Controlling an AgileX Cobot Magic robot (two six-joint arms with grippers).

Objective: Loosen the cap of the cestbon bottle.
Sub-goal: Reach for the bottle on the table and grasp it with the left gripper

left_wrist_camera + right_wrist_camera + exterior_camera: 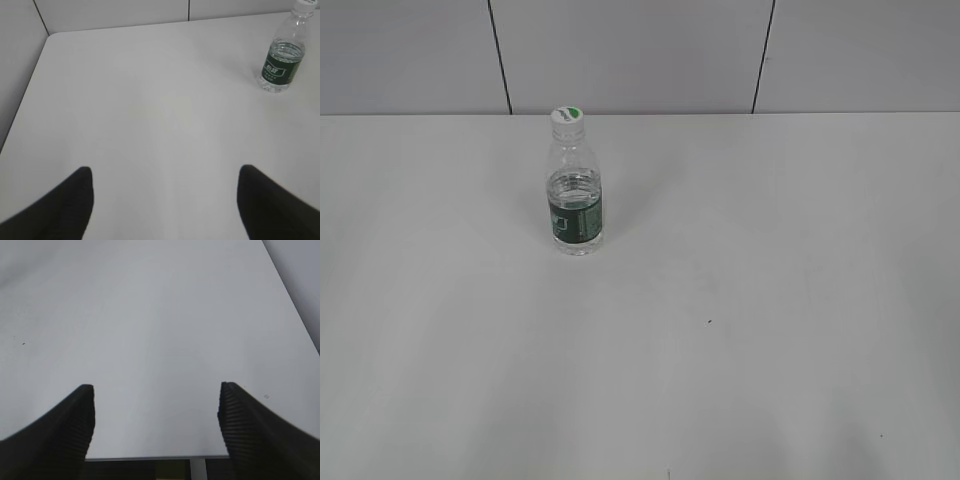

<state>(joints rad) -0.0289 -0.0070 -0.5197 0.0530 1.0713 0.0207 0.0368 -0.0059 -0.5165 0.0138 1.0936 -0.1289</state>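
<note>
The cestbon bottle stands upright on the white table, left of centre toward the back, clear with a dark green label band. Its white cap with a green mark sits on top. The bottle also shows in the left wrist view at the upper right, the cap cut by the frame edge. My left gripper is open and empty, far from the bottle. My right gripper is open and empty over the table's front edge. Neither gripper shows in the exterior view.
The white table reaches back to a grey panelled wall. The table's left edge and corner show in the left wrist view. Its front edge shows in the right wrist view, its right edge further up.
</note>
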